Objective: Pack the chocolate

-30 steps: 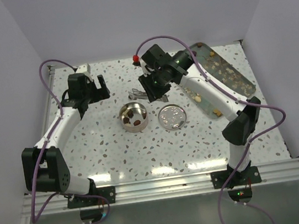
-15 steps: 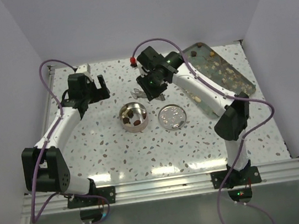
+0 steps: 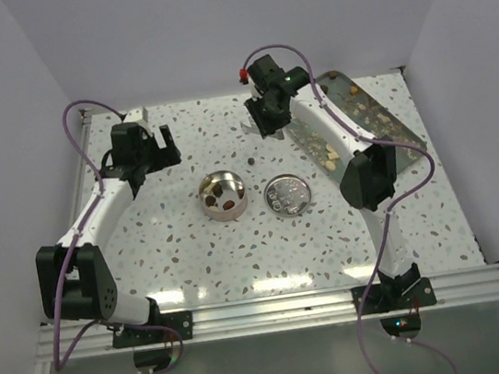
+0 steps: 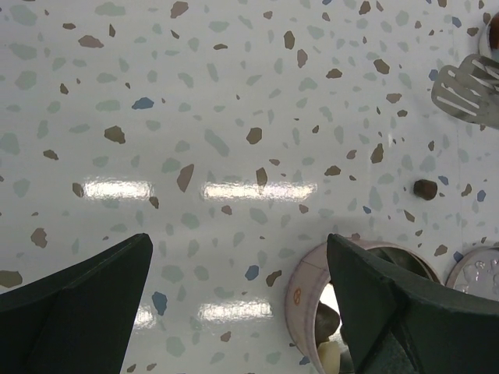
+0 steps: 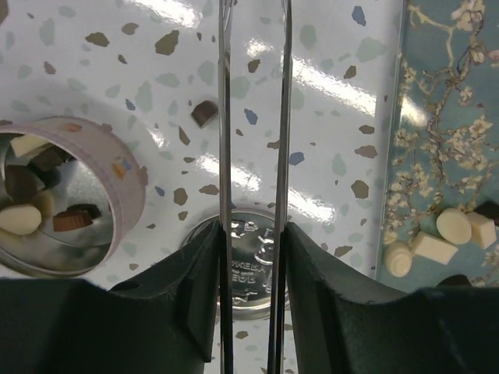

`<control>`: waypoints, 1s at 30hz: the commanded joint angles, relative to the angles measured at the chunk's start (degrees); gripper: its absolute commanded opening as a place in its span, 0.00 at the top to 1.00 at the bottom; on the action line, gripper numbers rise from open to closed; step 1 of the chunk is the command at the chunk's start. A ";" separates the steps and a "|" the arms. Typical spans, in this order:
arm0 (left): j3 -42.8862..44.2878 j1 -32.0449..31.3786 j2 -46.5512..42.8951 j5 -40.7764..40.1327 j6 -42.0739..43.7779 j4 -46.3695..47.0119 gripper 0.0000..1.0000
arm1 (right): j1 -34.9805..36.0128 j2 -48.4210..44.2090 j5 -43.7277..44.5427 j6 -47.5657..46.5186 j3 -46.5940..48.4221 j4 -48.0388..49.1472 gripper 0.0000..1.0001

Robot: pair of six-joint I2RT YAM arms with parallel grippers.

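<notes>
The round metal tin (image 3: 223,196) holds several dark and pale chocolate lumps (image 5: 19,216). One dark chocolate piece (image 3: 250,161) lies loose on the table behind the tin, and also shows as a dark chocolate piece (image 5: 204,113) in the right wrist view. More chocolate (image 5: 435,238) lies on the patterned tray (image 3: 366,124). My right gripper (image 5: 251,234) is shut on metal tongs (image 5: 224,117), held high near the tray's left edge. The tongs' slotted tip (image 4: 465,92) shows in the left wrist view. My left gripper (image 4: 238,249) hangs open to the left of the tin, holding nothing.
The tin's round lid (image 3: 286,193) lies flat just right of the tin. White walls close the table at the back and on both sides. The tray runs diagonally along the right side.
My right arm has swung back and to the right, carrying the tongs away from the tin. A loose dark piece now shows on the table. The left arm has not moved.
</notes>
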 commanded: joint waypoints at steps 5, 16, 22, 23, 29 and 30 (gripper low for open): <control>2.25 0.68 2.10 0.06 -0.48 0.16 0.00 | 0.70 -5.57 1.12 -1.59 -9.88 3.64 0.60; 3.83 0.68 4.03 1.29 -0.92 0.78 0.00 | 1.75 -12.34 -0.29 -0.53 -18.95 6.37 0.60; 3.74 0.68 4.12 1.20 -0.57 0.43 0.00 | 1.75 -12.26 -0.37 -0.53 -16.93 5.58 0.60; 3.66 0.59 4.12 1.03 -0.48 0.43 0.00 | 1.75 -12.26 -0.63 -0.53 -16.66 5.41 0.60; 2.16 -0.02 3.77 0.06 0.22 -0.27 0.00 | 1.93 -12.52 -0.37 -0.62 -15.78 4.79 0.60; 1.55 -0.37 3.68 -0.29 0.22 -0.54 0.00 | 1.84 -12.52 -0.37 -0.62 -15.61 4.62 0.60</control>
